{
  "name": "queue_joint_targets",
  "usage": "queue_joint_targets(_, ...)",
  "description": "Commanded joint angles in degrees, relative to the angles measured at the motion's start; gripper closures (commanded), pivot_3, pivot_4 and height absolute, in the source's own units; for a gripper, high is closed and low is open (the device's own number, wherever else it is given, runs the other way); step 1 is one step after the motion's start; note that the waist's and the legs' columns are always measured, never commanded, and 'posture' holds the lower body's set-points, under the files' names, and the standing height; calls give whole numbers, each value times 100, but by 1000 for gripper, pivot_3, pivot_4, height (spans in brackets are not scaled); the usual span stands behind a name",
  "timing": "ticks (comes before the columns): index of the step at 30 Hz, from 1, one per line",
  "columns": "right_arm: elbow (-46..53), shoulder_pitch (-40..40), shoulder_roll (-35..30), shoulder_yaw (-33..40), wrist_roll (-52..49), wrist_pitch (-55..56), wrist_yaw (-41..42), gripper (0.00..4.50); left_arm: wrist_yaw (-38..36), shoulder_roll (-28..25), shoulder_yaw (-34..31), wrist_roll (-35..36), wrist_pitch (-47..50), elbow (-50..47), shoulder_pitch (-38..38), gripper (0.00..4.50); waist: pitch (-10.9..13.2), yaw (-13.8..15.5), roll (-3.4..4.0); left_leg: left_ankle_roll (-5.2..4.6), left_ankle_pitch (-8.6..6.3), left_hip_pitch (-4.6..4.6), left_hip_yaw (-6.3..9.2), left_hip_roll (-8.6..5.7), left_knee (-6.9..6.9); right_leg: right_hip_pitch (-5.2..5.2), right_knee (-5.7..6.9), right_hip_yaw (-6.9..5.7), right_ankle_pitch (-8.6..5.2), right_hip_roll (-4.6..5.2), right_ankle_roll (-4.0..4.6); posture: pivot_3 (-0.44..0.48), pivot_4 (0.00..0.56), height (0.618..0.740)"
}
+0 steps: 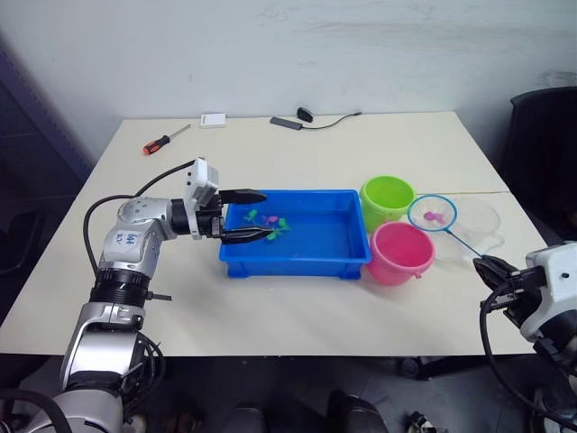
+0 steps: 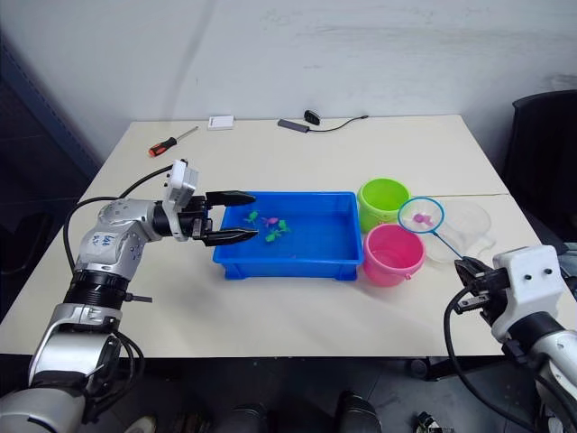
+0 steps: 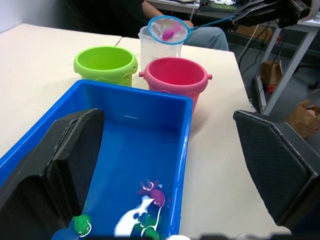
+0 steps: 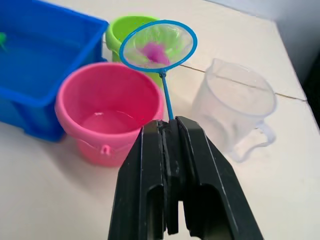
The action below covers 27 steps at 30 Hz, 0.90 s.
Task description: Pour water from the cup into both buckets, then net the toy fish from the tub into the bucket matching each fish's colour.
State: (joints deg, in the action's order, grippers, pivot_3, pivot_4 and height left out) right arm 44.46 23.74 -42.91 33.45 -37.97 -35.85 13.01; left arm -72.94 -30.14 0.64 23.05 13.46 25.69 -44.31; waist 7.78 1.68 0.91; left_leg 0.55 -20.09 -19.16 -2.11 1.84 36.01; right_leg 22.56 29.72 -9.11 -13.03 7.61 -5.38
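Right gripper (image 4: 170, 150), clamped on the net (image 2: 421, 215), carries a pink fish (image 4: 154, 51) at 1 o'clock of the pink bucket (image 2: 393, 253); left gripper (image 2: 242, 216) open; fish remain in the tub (image 2: 297, 262).

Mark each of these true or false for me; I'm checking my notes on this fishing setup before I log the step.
1. The right gripper is shut on the net. True.
2. The net holds a green fish. False: the fish in it is pink.
3. The left gripper is open over the near-left end of the tub. True.
4. The pink bucket is dry. False: water shows in its bottom in the right wrist view.
5. The cup lies tipped on its side. False: it stands upright beside the buckets.
6. Fish remain in the tub. True.
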Motion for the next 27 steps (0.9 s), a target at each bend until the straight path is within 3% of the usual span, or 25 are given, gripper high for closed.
queue_joint_targets(1, 50, 425, -77, -357, 1371, 846, 227, 4500, -111, 34, -32, -53, -177, 114, -177, 18, 0, -3, -1, 0, 0, 0, 0, 0, 0, 0, 0, 0, 0, 0, 0, 0, 150, 740)
queue_joint_targets(12, -486, 476, -605, -1250, 3898, 2310, 212, 4500, -168, 92, -40, -101, -242, 197, -180, 18, 6, -20, -11, 0, -1, 3, -1, 0, 1, -1, 3, 0, -6, 1, -1, 0, 150, 740)
queue_joint_targets(27, -1444, 481, -831, -1196, 6696, 4272, -450, 4500, -127, 111, -72, -78, -226, 98, -66, 18, 8, -18, -20, 4, 3, 6, 0, -4, 3, -5, 8, 0, -7, 0, -22, 0, 150, 740)
